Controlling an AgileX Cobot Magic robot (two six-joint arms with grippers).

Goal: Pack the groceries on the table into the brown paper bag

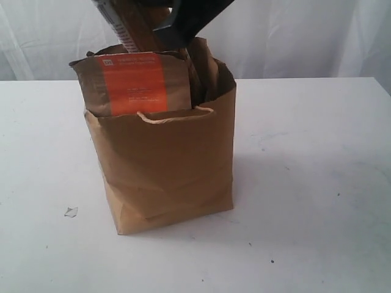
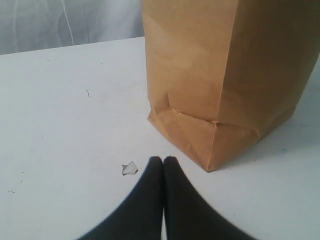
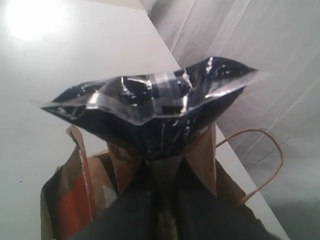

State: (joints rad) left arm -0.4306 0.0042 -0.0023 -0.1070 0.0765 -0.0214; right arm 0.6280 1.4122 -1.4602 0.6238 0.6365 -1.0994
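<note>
The brown paper bag [image 1: 166, 165] stands upright mid-table on the white table [image 1: 317, 183]. The kraft pouch with orange label [image 1: 131, 85] sticks out of its top. Above the bag's mouth my right gripper [image 1: 166, 29] is shut on the long spaghetti packet [image 1: 125, 21], which slants down into the bag. In the right wrist view the packet's crimped end [image 3: 150, 107] rises past my gripper [image 3: 162, 172], with the pouch [image 3: 70, 205] beside it. My left gripper [image 2: 163, 160] is shut and empty, held well above the table, back from the bag. Can, carton and jars are out of view.
A small torn scrap [image 1: 71, 212] lies on the table left of the bag, close to my left gripper's tips in the left wrist view [image 2: 129, 168]. A white curtain [image 1: 305, 36] hangs behind the table. One bag handle [image 3: 260, 160] loops outward.
</note>
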